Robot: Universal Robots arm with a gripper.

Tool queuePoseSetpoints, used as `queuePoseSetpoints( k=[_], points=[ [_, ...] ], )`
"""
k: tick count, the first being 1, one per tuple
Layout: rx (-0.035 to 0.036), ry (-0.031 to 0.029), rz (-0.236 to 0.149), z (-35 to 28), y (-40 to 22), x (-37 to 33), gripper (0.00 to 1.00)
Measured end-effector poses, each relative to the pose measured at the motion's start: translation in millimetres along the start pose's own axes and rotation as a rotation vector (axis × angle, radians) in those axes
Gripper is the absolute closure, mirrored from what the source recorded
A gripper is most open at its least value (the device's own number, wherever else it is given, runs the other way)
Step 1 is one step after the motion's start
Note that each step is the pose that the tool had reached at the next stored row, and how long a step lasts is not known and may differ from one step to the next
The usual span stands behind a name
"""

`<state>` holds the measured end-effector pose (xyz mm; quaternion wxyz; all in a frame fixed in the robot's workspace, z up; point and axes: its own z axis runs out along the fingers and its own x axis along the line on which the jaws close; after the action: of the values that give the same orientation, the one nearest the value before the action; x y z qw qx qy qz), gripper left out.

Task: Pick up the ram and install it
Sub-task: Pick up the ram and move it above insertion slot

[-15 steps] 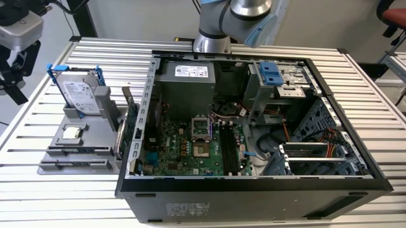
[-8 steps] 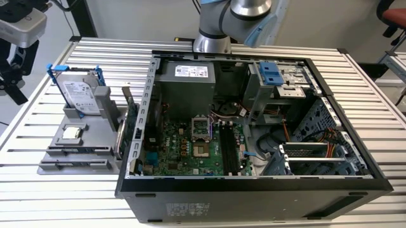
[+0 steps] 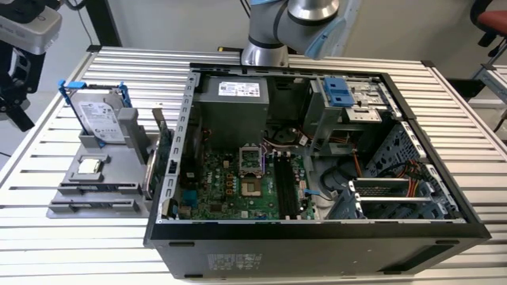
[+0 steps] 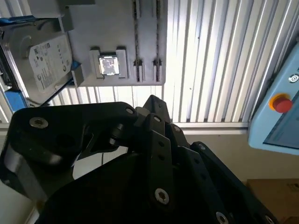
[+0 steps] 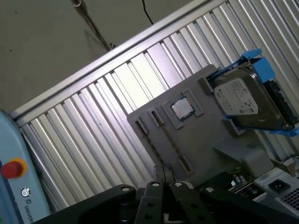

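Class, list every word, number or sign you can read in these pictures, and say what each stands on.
Hard drive label: print too small to read.
Power supply label: too small to read.
Computer case sticker: too small to read.
Teach pendant: lettering cut off at the edge.

Looks like a robotics lab: slatted aluminium table [image 3: 71, 237], opened desktop computer case [image 3: 317, 249], grey parts fixture [image 3: 95, 205] with hard drive [image 3: 103, 119], teach pendant [image 4: 275, 126] with red stop button [image 4: 281, 102].

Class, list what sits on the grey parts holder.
On the grey holder: a hard drive in a blue frame, a square chip in a recess, a green card at its case-side edge. Its narrow slots hold thin RAM sticks. The drive hides what lies behind it.
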<state>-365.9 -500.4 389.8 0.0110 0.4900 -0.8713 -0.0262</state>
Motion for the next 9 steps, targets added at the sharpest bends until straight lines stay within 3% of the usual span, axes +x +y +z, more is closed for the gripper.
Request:
queuePoseSetpoints(
  k=[6,9],
  points=[
    [0.0009,0.0033,-0.069,0.0,0.1,-0.1,1.00],
    [0.0078,0.0007,-0.096,0.0,0.2,-0.5,1.00]
  ],
)
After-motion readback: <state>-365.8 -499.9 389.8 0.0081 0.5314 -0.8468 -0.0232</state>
